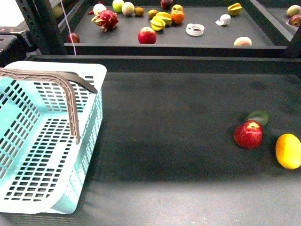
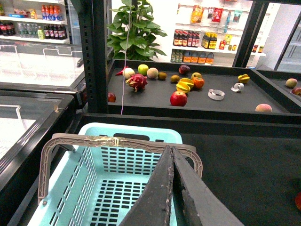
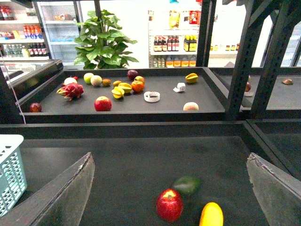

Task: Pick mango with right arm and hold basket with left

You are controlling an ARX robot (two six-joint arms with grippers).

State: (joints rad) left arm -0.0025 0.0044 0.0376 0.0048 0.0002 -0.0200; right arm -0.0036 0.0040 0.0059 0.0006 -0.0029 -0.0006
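The yellow-orange mango point(image 1: 288, 150) lies at the right edge of the dark table, just right of a red apple point(image 1: 248, 134). It also shows in the right wrist view point(image 3: 211, 214). My right gripper point(image 3: 171, 162) is open, its fingers spread wide, hovering apart from the mango on its near side. The aqua basket point(image 1: 28, 179) stands at the near left with its grey-brown handles point(image 1: 70, 94) up. My left gripper point(image 2: 172, 155) is shut and empty, above the basket point(image 2: 70, 179), close to one handle point(image 2: 117, 141). Neither arm shows in the front view.
A dark green fruit point(image 1: 258, 117) lies behind the apple. A raised tray point(image 1: 211, 42) at the back holds several fruits, among them a red apple point(image 1: 147, 35), star fruits point(image 1: 161, 21) and a dragon fruit point(image 1: 106, 20). Black frame posts point(image 3: 244, 56) stand at the right.
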